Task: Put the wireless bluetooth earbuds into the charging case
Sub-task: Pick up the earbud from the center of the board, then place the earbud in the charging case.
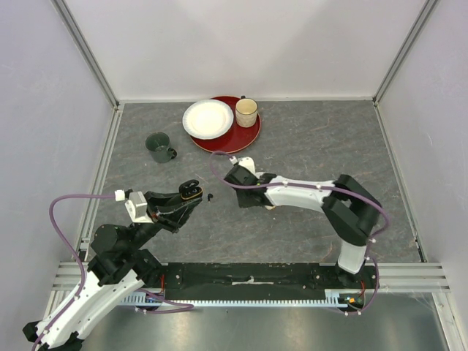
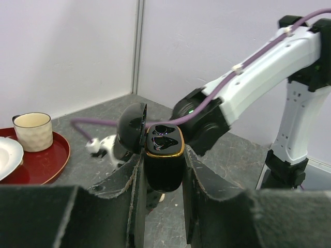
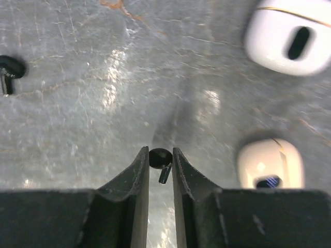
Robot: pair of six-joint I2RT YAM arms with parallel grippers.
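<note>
Pinched between the shut fingers of the right gripper [image 3: 160, 151] is a black earbud [image 3: 159, 157], its stem seemingly pointing back toward the wrist. The open black charging case [image 2: 164, 142], clamped in the left gripper [image 2: 163, 159], waits just to the left of the right gripper, with a second black earbud [image 3: 6, 71] lying between them on the table [image 3: 77, 119].

— How is the left arm [image 1: 121, 252] standing?
— It reaches forward from its base with the left tool [image 2: 163, 155] raised, fingers [image 2: 129, 191] clamped on a glossy black gold-rimmed charging case [image 2: 163, 170].
— And the right arm [image 1: 300, 196]?
— It is folded across to the left. The right tool [image 3: 160, 155] points down, fingers [image 3: 137, 181] pinched on a tiny black stemmed plastic earbud [image 3: 159, 157].
</note>
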